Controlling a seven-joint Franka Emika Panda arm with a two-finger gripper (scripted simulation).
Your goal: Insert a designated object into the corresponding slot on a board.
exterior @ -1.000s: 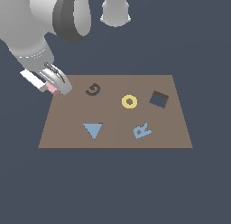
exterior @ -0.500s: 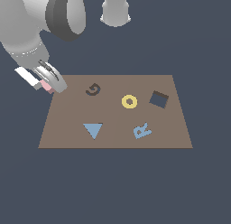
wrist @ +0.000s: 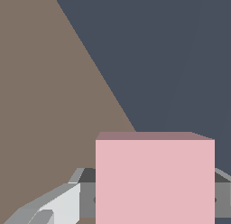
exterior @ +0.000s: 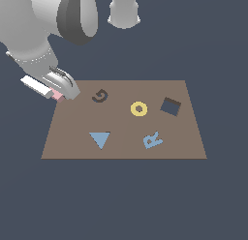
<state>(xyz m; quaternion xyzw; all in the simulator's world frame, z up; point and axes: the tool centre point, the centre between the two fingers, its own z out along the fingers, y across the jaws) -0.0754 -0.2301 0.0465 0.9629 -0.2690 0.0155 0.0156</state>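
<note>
The pink square block (exterior: 57, 95) sits between the fingers of my gripper (exterior: 61, 91), which is shut on it. I hold it at the far left corner of the brown board (exterior: 121, 147), on the exterior view's left. In the wrist view the pink block (wrist: 154, 178) fills the foreground, with a grey finger (wrist: 54, 207) beside it, and the board (wrist: 45, 105) and the dark floor lie beyond. The dark navy square slot (exterior: 170, 106) lies on the board's far right part, well away from the gripper. I cannot tell whether the block touches the board.
On the board lie a dark spiral shape (exterior: 100, 96), a yellow ring (exterior: 139, 109), a blue triangle (exterior: 100, 139) and a blue R (exterior: 153, 139). The robot's grey base (exterior: 125, 11) stands behind the board. The arm's big links hang over the far left.
The gripper with the pink block drifted slightly toward the exterior view's left, then came back right and a little lower by the board's corner. The shapes on the board have not moved.
</note>
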